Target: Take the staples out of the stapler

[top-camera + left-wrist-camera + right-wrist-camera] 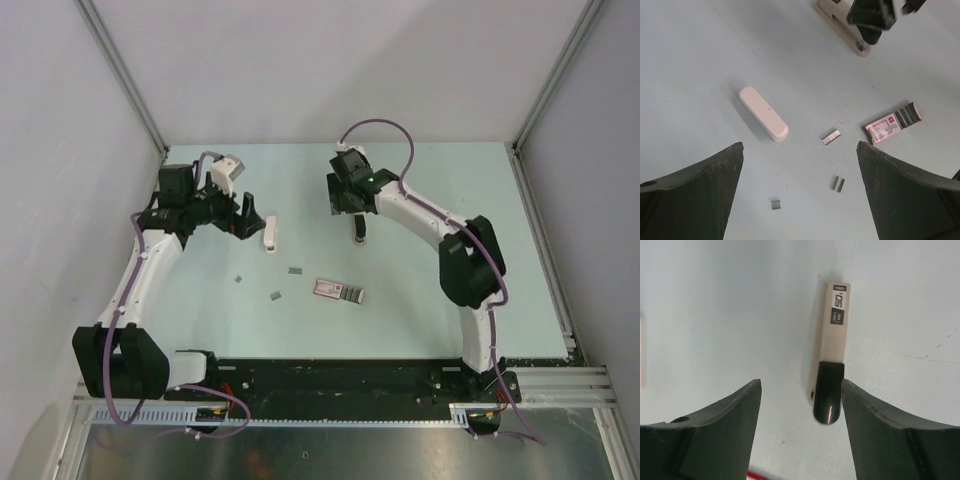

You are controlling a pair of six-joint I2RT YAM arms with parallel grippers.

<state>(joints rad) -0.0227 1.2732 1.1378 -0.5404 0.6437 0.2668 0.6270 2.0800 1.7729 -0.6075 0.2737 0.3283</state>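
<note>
Looks mostly unloaded: three staple strips [831,137] lie loose between the white stapler shell [763,113] and the staple packet [891,123]. The right gripper [801,385] hangs wide open over the stapler's beige-and-black base [833,335]. The left gripper [800,145] is wide too, and empty. Next, I'd guess, is pinching that base and checking for leftovers.

**A:** We're up high first: the top camera sits above and behind the arm bases. It looks down over the whole worktop [420,320], far enough back to hold both arms.

**B:** On the left wrist we're much closer, peering past its own end effector [800,146] at the white stapler shell [763,113] and the pink-and-grey packet [892,123].

**A:** We've got both of those from the top as well, mid-worktop.

**B:** And at the left wrist's upper edge we catch the right end effector [872,20] over the beige stapler part [840,22].

**A:** The right wrist gives us that same part nearest of all, looking straight down at it between its own fingers.
</note>
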